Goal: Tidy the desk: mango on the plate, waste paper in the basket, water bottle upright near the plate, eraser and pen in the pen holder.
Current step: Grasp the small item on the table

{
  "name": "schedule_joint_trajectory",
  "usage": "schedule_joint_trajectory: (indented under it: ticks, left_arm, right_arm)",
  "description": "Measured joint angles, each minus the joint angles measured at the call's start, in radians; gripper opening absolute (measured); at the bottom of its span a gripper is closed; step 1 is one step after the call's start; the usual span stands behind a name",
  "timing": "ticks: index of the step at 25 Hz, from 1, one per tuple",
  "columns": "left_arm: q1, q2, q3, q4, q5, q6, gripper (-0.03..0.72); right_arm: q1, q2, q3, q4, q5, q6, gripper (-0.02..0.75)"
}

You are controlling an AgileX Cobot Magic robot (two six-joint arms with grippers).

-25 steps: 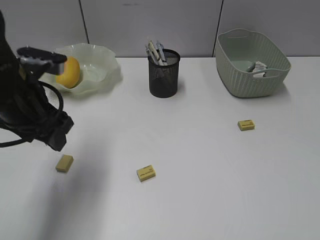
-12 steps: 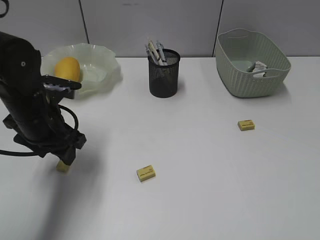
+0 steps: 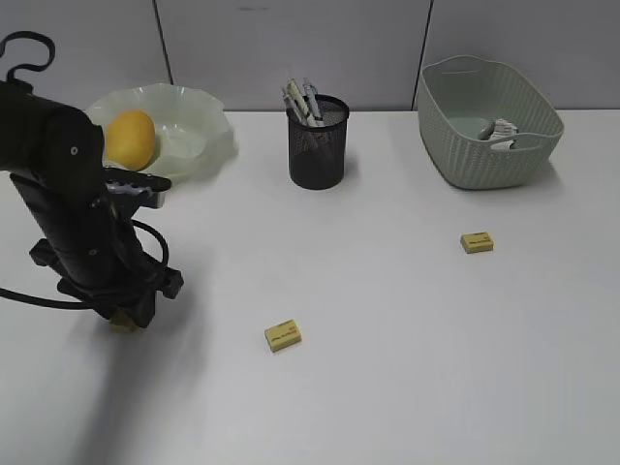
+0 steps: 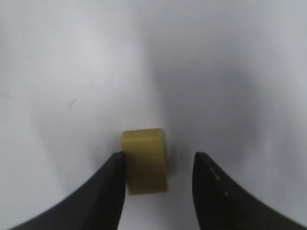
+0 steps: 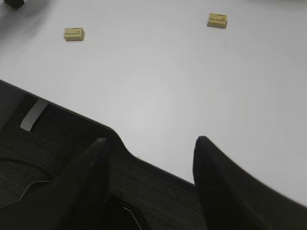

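Looking through the left wrist camera, I see a yellow eraser (image 4: 144,161) lying on the white desk (image 4: 216,72), between the two dark fingers of the left gripper (image 4: 159,175). The left finger touches the eraser's side; the right finger stands off with a gap, so the jaws are spread around the eraser, not pinching it. From the outside camera, that gripper (image 3: 124,315) sits low over the near-left part of the desk (image 3: 407,368), and the eraser under it is mostly hidden by the black arm.

A second eraser (image 3: 282,335) lies near the middle, closer to me, and a third (image 3: 476,242) lies to the right. At the far left the mango (image 3: 130,138) rests in the wavy green plate (image 3: 199,126). The black mesh pen holder (image 3: 318,143) stands at the far middle with pens (image 3: 302,101) in it. The green basket (image 3: 484,121) sits at the far right with crumpled paper (image 3: 501,130) inside.

The right gripper (image 5: 149,163) hangs over the desk's near edge, its jaws spread and holding nothing.
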State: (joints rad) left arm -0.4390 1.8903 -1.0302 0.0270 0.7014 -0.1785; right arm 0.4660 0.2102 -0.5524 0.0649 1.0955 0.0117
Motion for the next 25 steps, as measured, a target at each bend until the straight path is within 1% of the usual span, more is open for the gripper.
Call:
schedule_joint_trajectory:
  ticks: [7, 16, 18, 23, 25]
  left_arm:
    - [0.005, 0.026, 0.0, 0.038, -0.003, -0.012, 0.347]
    - [0.004, 0.036, -0.007, 0.028, -0.007, -0.031, 0.346]
    - [0.004, 0.036, -0.007, 0.039, -0.013, -0.052, 0.314]
    - [0.004, 0.036, -0.01, 0.074, -0.005, -0.076, 0.127]
    - [0.004, 0.036, -0.031, 0.076, 0.025, -0.078, 0.113]
  right_arm:
    - [0.0, 0.0, 0.0, 0.0, 0.0, 0.0, 0.447]
    - [0.0, 0.0, 0.0, 0.0, 0.0, 0.0, 0.447]
    - [0.0, 0.0, 0.0, 0.0, 0.0, 0.0, 0.447]
    - [0.0, 0.0, 0.0, 0.0, 0.0, 0.0, 0.447]
    - [0.0, 0.0, 0.0, 0.0, 0.0, 0.0, 0.447]
